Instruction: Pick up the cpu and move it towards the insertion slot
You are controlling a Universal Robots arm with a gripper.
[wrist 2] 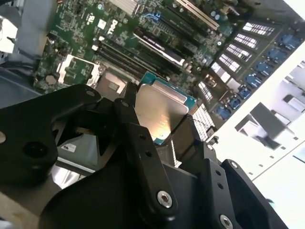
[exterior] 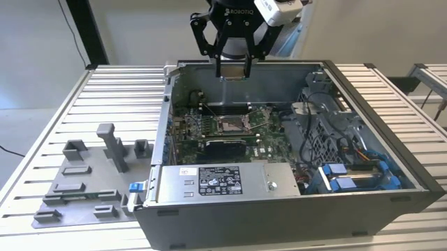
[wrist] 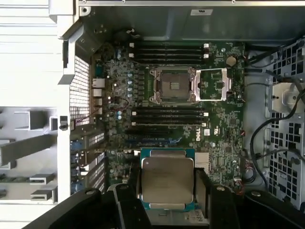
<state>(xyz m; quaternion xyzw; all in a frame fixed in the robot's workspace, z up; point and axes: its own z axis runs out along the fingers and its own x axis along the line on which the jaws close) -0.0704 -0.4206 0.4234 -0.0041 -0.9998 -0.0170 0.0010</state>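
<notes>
Grey fixture blocks (exterior: 98,178) sit on the slatted table (exterior: 63,104) at the exterior view's left; gripper (exterior: 233,65) hangs above the open computer case (exterior: 293,209), fingers clamped on the cpu (wrist: 167,179), held clear of the board; insertion slot (wrist: 172,86) lies open below, frame raised.

Wall: plain pale grey wall (exterior: 140,31) behind the workbench, evenly lit.
Post: dark vertical post (exterior: 87,29) against the wall, towards the exterior view's left.
Cable: thin black cable (exterior: 68,23) hanging beside the post.
Table: ribbed, slatted silver metal table (exterior: 119,94), brightly lit.
Second table: similar slatted surface (exterior: 433,76) at the exterior view's right edge.
Floor: pale grey floor (exterior: 18,130).
</notes>
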